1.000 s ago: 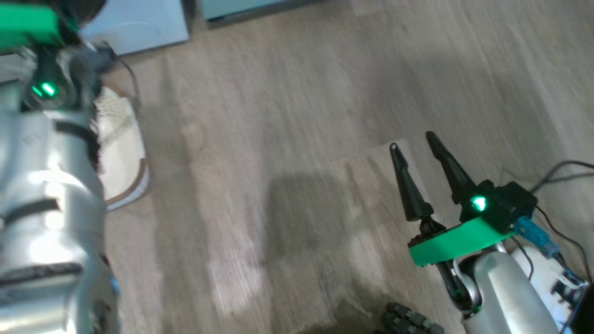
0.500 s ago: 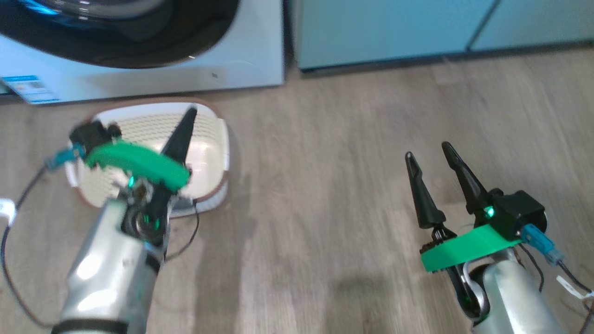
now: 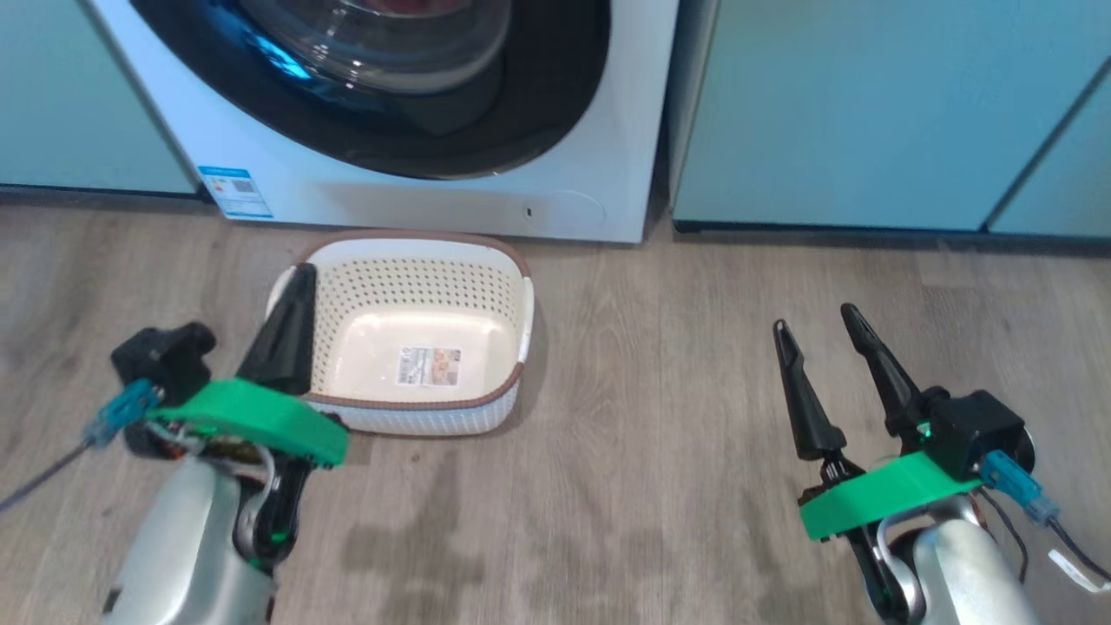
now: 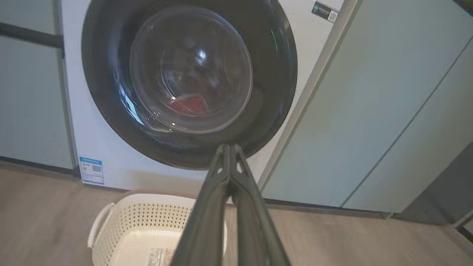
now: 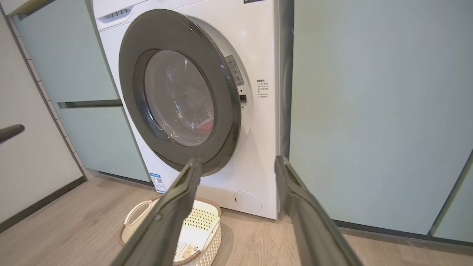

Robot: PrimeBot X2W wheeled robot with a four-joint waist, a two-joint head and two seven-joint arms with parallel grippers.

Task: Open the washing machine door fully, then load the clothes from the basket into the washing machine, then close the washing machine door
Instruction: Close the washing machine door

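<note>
Wood floor (image 3: 660, 417) runs beneath the washing machine (image 3: 434, 204), teal cabinets (image 3: 868, 113) either side. Its door (image 3: 547, 113) is shut, the clothes (image 4: 190, 105) red behind the glass (image 4: 184, 62). Just before the machine stands the basket (image 3: 417, 278). Our left gripper (image 3: 299, 282), before the machine, is pressed together; our right gripper (image 3: 814, 318), off its right, spread.

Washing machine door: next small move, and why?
Probably just draw the shut left pincer and open right pincer back, both holding nothing: the washing machine door looks shut, red clothes show behind its glass, and the basket lies bare.
</note>
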